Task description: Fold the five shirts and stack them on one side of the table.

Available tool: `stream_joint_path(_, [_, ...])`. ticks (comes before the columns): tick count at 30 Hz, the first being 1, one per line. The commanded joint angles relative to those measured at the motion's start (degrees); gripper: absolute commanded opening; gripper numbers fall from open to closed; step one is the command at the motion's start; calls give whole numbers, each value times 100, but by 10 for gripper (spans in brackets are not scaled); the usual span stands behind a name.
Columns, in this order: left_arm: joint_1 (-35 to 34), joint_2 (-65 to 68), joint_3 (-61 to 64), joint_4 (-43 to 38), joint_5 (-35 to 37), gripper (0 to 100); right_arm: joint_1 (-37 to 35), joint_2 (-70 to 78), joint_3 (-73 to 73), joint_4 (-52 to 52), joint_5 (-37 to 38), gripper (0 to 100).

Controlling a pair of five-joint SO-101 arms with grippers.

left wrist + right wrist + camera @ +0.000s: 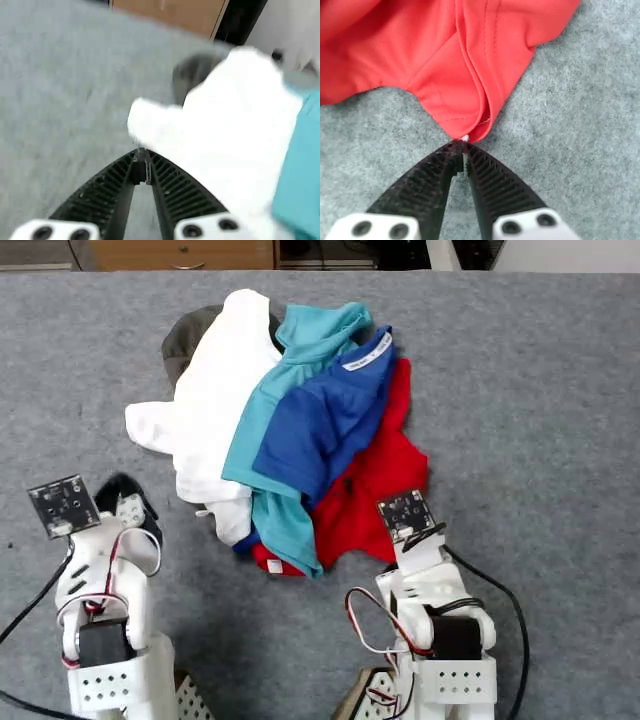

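Observation:
Five shirts lie in a loose overlapping pile mid-table: a dark grey one [185, 335] at the back, then white [215, 390], teal [270, 415], blue [320, 420] and red [370, 490]. My left gripper [141, 157] is shut with nothing in it, high over the cloth-covered table, just short of the white shirt's sleeve [150, 120]. In the high view it is the black tip [128, 502] at the lower left. My right gripper [461, 150] is shut, its tips right at a folded corner of the red shirt [420, 55].
A grey felt-like cover [540, 390] spans the whole table, with open room to the right and left of the pile. Both arm bases stand at the near edge, and cables [505, 600] loop beside the right one. Wooden furniture [185, 252] stands beyond the far edge.

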Motion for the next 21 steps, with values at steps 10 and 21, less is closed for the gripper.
stream_joint_path(10, [185, -31, 484, -387, -167, 274, -48, -637, -4, 18, -53, 12])
stream_joint_path(21, [185, 4, -9, -747, -422, 47, -48, -637, -4, 18, -53, 12])
